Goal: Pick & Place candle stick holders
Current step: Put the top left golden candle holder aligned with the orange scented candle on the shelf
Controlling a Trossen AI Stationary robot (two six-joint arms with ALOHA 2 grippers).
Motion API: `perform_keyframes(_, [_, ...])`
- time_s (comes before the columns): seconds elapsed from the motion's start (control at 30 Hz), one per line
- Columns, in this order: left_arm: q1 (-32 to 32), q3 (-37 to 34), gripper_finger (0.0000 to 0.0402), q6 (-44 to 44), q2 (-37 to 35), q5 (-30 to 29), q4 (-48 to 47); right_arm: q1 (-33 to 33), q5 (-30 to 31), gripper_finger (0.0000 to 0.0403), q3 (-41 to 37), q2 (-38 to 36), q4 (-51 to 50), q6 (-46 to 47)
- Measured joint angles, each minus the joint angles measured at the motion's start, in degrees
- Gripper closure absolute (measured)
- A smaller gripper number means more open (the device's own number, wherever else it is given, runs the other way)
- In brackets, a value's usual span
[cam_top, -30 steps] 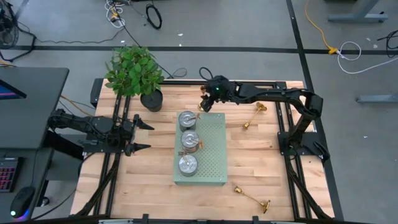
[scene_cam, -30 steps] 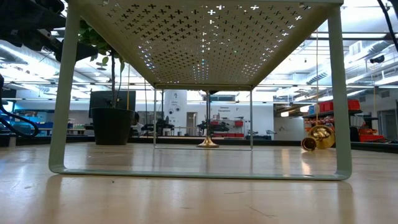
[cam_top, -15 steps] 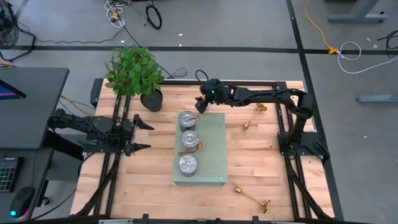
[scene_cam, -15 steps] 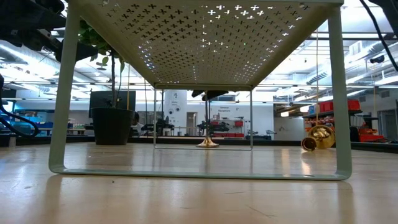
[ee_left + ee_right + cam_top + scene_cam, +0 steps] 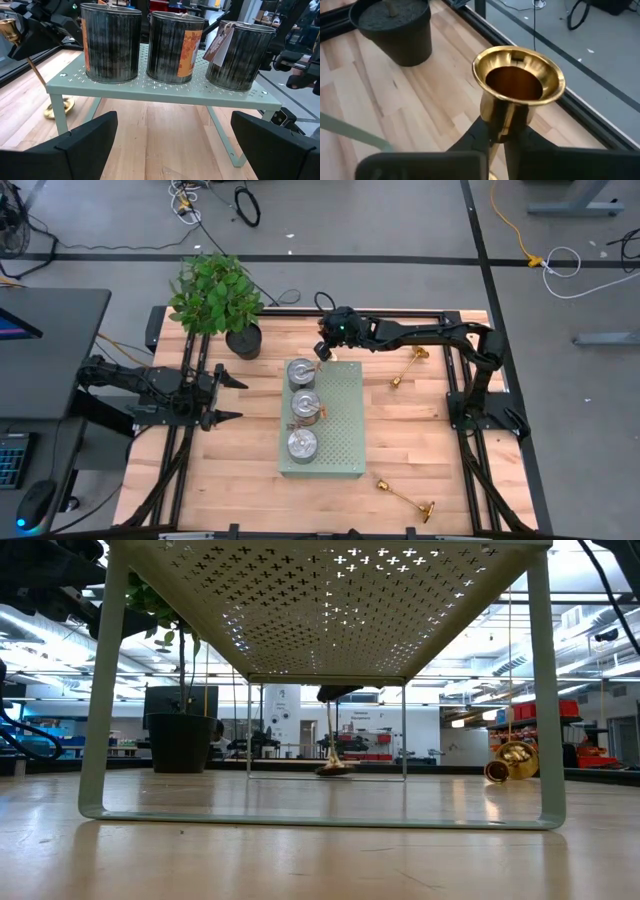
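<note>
My right gripper (image 5: 322,348) is shut on a brass-gold candlestick (image 5: 332,740) just beyond the far end of the green perforated shelf (image 5: 345,430). The candlestick's cup (image 5: 518,82) faces the right wrist camera. Its stem and flared base (image 5: 57,107) show in the left wrist view. Two more candlesticks lie on their sides on the table, one to the shelf's right (image 5: 405,367) and one near the front right (image 5: 405,498). My left gripper (image 5: 240,400) is open and empty to the left of the shelf. My right gripper pinches the candlestick between its two fingers (image 5: 480,132) at the lower part of the cup (image 5: 502,117), where it meets the stem. The fingers come from above, slanting down. The candlestick leans, with its base (image 5: 335,768) tilted at table level.
Three tin cans (image 5: 303,405) stand in a row on the shelf's left side. A potted plant (image 5: 215,295) stands at the far left, close to the held candlestick. There is bare wood to the right of the shelf and in front of it.
My right gripper has moved toward the table's left edge and down onto the top of the standing candlestick. The candlestick, upright before, now leans with its base tipped.
</note>
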Motion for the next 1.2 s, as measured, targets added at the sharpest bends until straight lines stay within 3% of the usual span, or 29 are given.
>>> perform_keyframes(0.33, [-0.01, 0.00, 0.0003, -0.02, -0.01, 0.00, 0.02, 0.00, 6.19, 0.0383, 2.08, -5.65, -3.00, -1.63])
perform_keyframes(0.57, [-0.02, 0.00, 0.0003, -0.02, -0.02, 0.00, 0.02, 1.47, 11.57, 0.0383, 8.70, -15.65, -15.28, -3.35])
perform_keyframes(0.87, [-0.02, 0.00, 0.0003, -0.02, 0.00, -0.02, -0.02, 10.21, 14.31, 0.0383, 16.08, -23.77, -31.12, 2.41])
perform_keyframes(1.2, [-0.02, 0.00, 0.0003, -0.01, 0.00, 0.00, 0.00, 23.63, 21.76, 0.0383, 16.22, -22.95, -34.10, 10.23])
